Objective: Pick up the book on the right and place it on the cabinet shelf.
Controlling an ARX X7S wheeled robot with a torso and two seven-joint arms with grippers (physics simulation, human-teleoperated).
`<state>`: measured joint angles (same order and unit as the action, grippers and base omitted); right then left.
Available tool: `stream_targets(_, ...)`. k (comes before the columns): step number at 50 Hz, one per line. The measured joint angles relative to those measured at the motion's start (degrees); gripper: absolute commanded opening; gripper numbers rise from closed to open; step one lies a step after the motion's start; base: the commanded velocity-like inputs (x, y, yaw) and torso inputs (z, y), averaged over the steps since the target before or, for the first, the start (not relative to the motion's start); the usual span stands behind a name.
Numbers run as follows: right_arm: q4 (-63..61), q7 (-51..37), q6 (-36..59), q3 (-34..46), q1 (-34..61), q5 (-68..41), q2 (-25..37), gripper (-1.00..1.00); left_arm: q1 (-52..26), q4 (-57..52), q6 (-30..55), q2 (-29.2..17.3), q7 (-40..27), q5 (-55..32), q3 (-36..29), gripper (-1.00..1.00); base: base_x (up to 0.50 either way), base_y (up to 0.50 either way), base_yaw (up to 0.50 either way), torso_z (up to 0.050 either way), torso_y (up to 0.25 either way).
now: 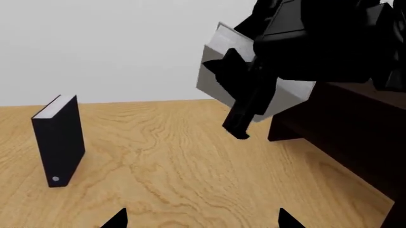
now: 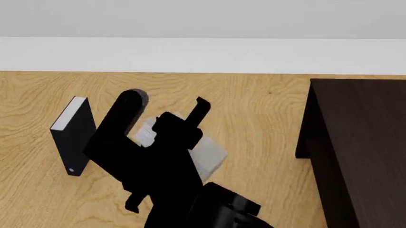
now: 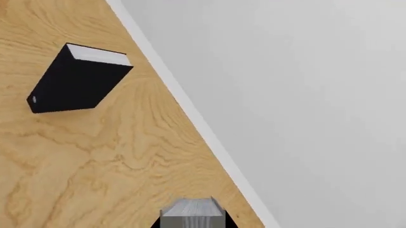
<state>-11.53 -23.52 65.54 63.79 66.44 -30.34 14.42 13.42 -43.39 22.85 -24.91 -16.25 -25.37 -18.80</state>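
The thick light grey book [image 1: 219, 78] is tilted and held above the wooden table, clamped in my right gripper [image 1: 244, 102]. In the right wrist view its white page edges [image 3: 192, 213] sit between the jaws of the right gripper [image 3: 192, 223]. In the head view the book [image 2: 212, 159] shows partly behind the black arm. The very dark cabinet [image 2: 362, 142] stands to the right of the book, also in the left wrist view [image 1: 355, 137]; its shelf board is too dark to pick out. My left gripper [image 1: 203, 221] is open and empty, low over the table.
A thinner black book [image 2: 71, 137] stands upright on the table at the left, also in the left wrist view [image 1: 60, 140] and the right wrist view [image 3: 79, 80]. The wood table [image 2: 266, 118] ends at a white wall behind.
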Motion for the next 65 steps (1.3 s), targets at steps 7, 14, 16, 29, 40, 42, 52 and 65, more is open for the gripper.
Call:
stream_targets(7,3.8,-2.2,1.9,2.7,0.0,2.2,-2.3,-1.00,-0.3,0.3,0.0,0.0,0.0,-0.2,-0.2,1.00,0.00,0.00,0.00,0.000,0.002)
stream_targets(14,8.0,-4.2,4.5,4.5,0.4,4.1,-4.3,-1.00,-0.7,0.7,0.2,0.0,0.0,-0.4,-0.4,1.00,0.00,0.00,0.00,0.000,0.001)
stream_targets(16,9.2,-4.7,5.5,5.1,0.6,4.6,-4.9,-1.00,-0.8,0.8,0.3,0.1,0.0,-0.5,-0.4,1.00,0.00,0.00,0.00,0.000,0.005)
stream_targets(29,16.2,-6.4,10.4,9.0,2.4,7.0,-7.7,-1.00,-1.2,1.1,0.5,0.0,0.0,-1.0,-0.7,1.00,0.00,0.00,0.00,0.001,0.002)
stream_targets(40,20.2,-6.7,12.6,12.1,3.0,8.2,-9.1,-1.00,-1.4,1.2,0.5,-0.1,-0.1,-1.1,-1.0,1.00,0.00,0.00,0.00,0.000,0.001)
stream_targets(42,20.9,-6.7,12.8,12.5,3.0,8.3,-9.3,-1.00,-1.4,1.2,0.5,-0.1,-0.2,-1.2,-1.0,1.00,0.00,0.00,0.00,0.000,0.000)
stream_targets(52,25.2,-6.7,13.3,14.5,2.5,8.9,-10.2,-1.00,-1.7,1.1,0.7,-0.3,-0.4,-1.5,-1.0,1.00,0.00,0.00,0.00,0.000,0.002)
stream_targets(65,28.9,-7.1,14.4,15.9,2.0,9.4,-10.5,-1.00,-1.9,0.9,0.9,-0.6,-0.7,-2.0,-0.9,1.00,0.00,0.00,0.00,0.001,0.001)
